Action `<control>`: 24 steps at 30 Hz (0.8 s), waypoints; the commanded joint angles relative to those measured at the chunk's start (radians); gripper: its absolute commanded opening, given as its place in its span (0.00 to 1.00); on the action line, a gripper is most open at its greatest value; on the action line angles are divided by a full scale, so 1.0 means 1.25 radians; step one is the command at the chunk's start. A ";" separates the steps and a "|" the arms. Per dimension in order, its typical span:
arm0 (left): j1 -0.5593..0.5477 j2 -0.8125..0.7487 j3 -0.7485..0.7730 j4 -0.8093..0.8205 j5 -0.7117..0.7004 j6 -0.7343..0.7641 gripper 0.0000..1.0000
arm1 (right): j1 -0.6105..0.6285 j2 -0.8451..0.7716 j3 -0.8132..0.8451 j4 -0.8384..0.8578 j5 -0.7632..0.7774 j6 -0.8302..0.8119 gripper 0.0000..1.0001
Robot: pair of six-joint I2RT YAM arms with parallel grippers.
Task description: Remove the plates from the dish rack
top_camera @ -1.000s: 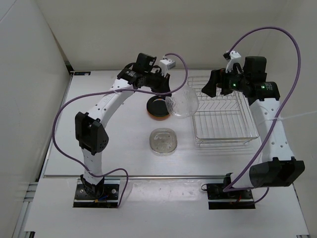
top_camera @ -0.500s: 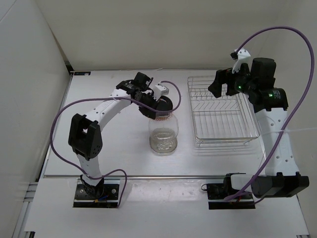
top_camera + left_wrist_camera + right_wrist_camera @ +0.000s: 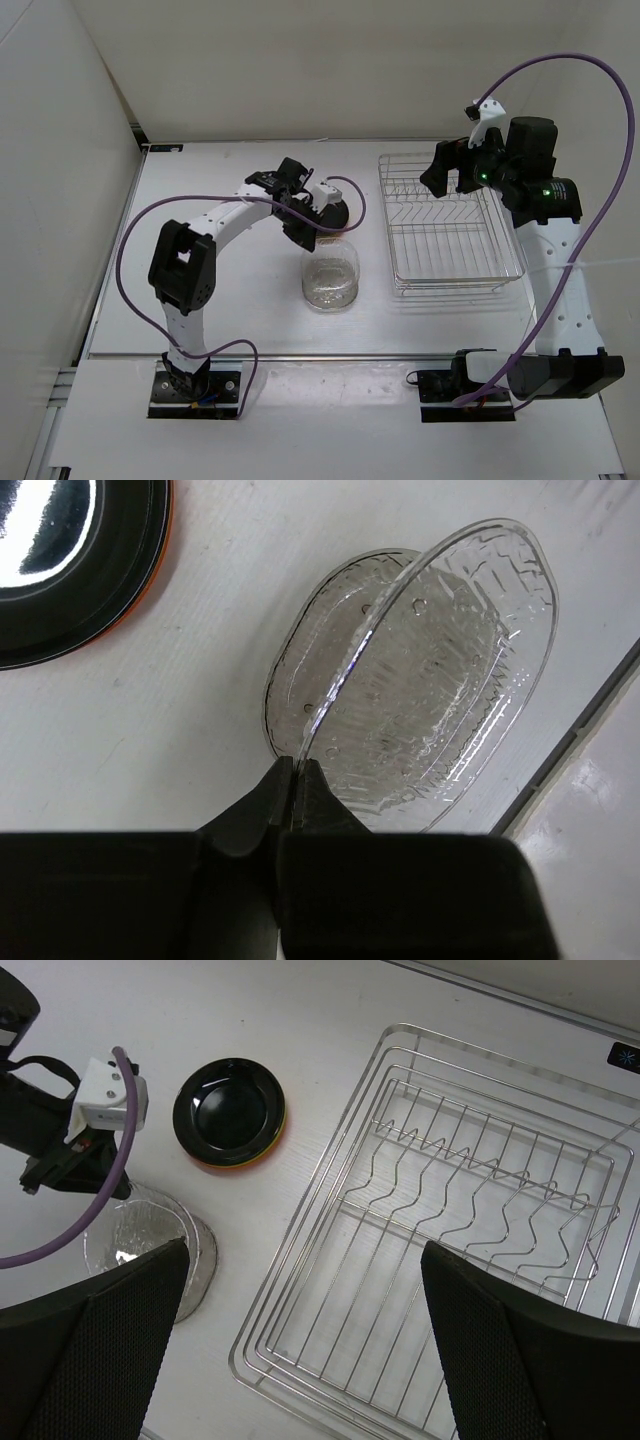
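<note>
Left jaws: pinched shut on the rim of a clear plate (image 3: pixel 450 660), held tilted low over a second clear plate (image 3: pixel 300 670); contact between them unclear.
Right jaws: spread wide, empty, above the dish rack (image 3: pixel 470 1210).
Placement: second clear plate flat mid-surface (image 3: pixel 230 310), toward the near edge.
Progress: rack bare, by the right edge; black plate (image 3: pixel 230 1108) stacked on orange plate (image 3: pixel 238 1164); likely only the set-down left.
Materials: clear plates glassy, pebbled, squarish with rounded corners; black glossy; rack thin silver wire, wavy dividers.
</note>
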 commanded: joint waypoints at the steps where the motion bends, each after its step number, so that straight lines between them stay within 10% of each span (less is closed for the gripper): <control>1: 0.001 0.011 0.000 0.022 0.034 -0.008 0.11 | 0.000 -0.024 -0.001 0.028 -0.007 -0.006 1.00; 24: -0.013 0.035 -0.036 0.052 0.019 0.007 0.11 | 0.000 -0.024 -0.001 0.021 -0.014 0.002 1.00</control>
